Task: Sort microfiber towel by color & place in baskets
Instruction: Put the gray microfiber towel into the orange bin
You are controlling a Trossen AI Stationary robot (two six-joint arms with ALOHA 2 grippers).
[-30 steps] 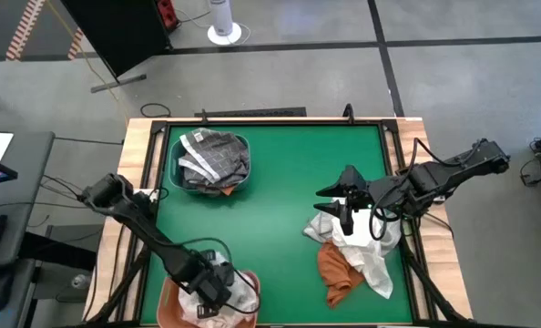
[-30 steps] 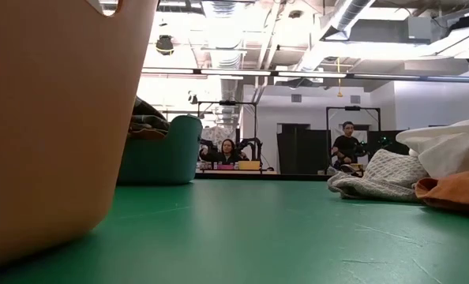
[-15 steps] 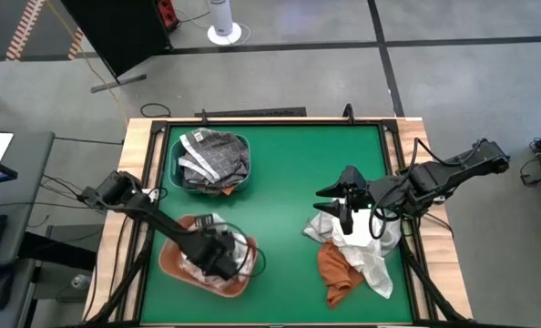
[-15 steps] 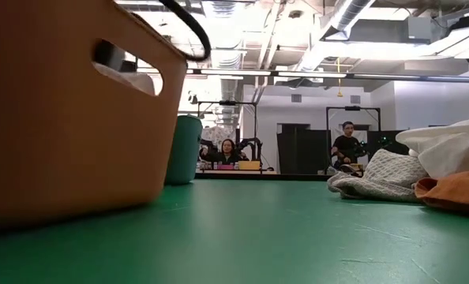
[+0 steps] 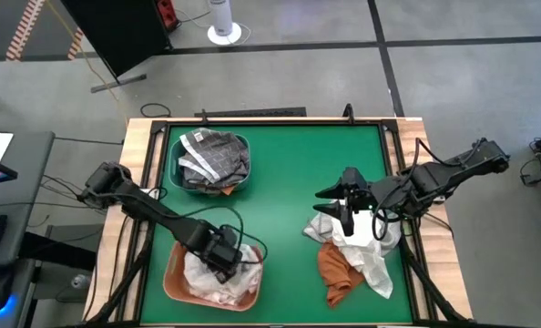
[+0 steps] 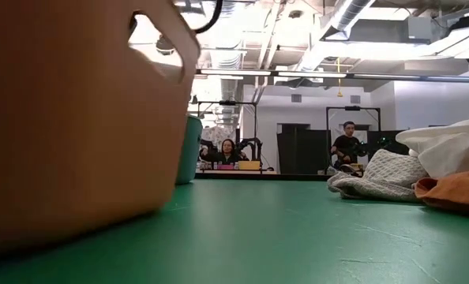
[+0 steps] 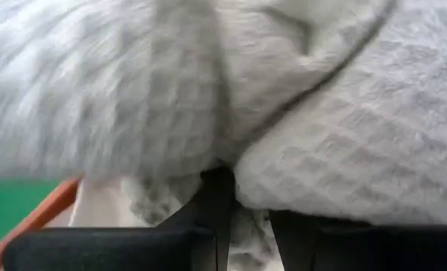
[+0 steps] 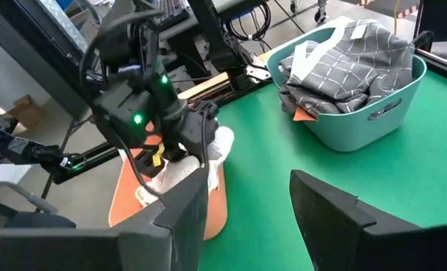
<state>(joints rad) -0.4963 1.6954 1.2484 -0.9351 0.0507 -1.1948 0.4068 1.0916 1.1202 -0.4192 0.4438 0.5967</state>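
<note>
green worktop point(image 5: 280, 196) fills the middle of the high view w/ wood edging round it. salmon orange basket point(image 5: 175, 278) sits at the near left corner, tilted, pale checked towels point(image 5: 207, 273) heaped inside; in the low view its wall point(image 6: 69, 118) blocks most of the left side. teal basket point(image 5: 181, 182) at the far left, holding grey towels w/ white grid lines point(image 5: 211, 155) & a bit of rust orange at its near edge. loose pile point(image 5: 357, 246) on the right side of the worktop: white towel point(image 5: 366, 251) on top, rust orange towel point(image 5: 336, 269) at the near end, a pale checked one at the left edge.

left gripper point(image 5: 229, 264) is down in the salmon orange basket, fingers point(image 7: 216, 203) close together & pinching a fold of pale checked towel point(image 7: 344, 150), cloth filling the left wrist view.

right gripper point(image 5: 343, 205) hangs over the far edge of the loose pile, fingers point(image 8: 329, 207) spread apart, nothing between them.

two people seated in the room beyond, low view.
</note>
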